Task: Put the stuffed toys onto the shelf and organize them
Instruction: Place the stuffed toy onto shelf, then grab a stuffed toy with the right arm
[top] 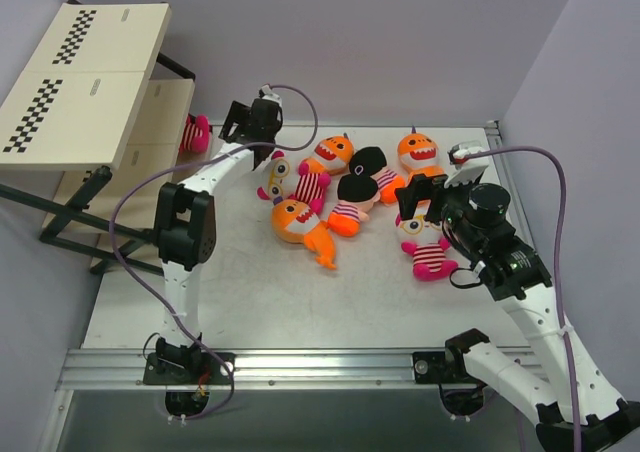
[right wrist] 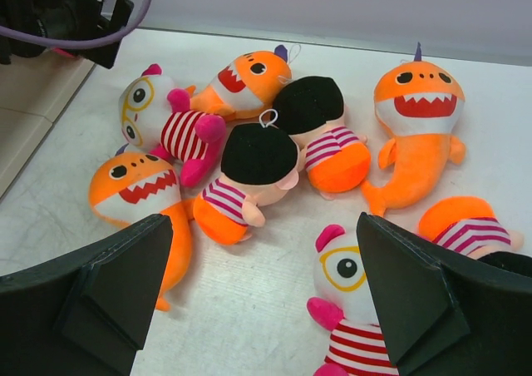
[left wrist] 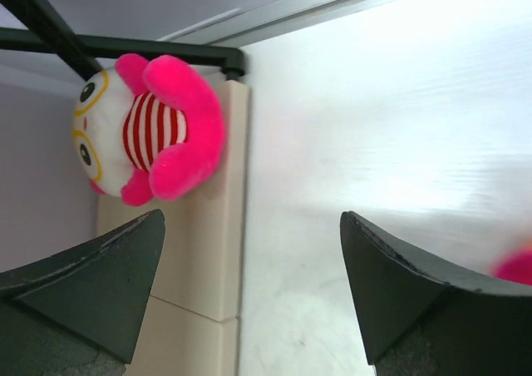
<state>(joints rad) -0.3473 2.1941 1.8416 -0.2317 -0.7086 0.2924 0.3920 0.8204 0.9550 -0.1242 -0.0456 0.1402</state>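
The shelf (top: 85,82) stands at the far left, its low board (left wrist: 204,259) beside the table. One pink-and-white striped doll (top: 194,133) (left wrist: 150,126) lies on that board. My left gripper (top: 240,122) (left wrist: 249,293) hangs open just right of it, holding nothing. The other stuffed toys lie mid-table: three orange sharks (right wrist: 141,193) (right wrist: 241,81) (right wrist: 416,118), two black-headed dolls (right wrist: 245,172) (right wrist: 320,131) and a striped doll (right wrist: 162,122). My right gripper (top: 424,198) (right wrist: 262,301) is open above another striped doll (top: 430,252) (right wrist: 353,284). An orange doll (right wrist: 465,222) is partly hidden behind its finger.
The shelf's black frame legs (top: 70,207) reach out over the table's left edge. A metal rail (top: 300,367) runs along the near edge between the arm bases. Purple walls close in the back and both sides.
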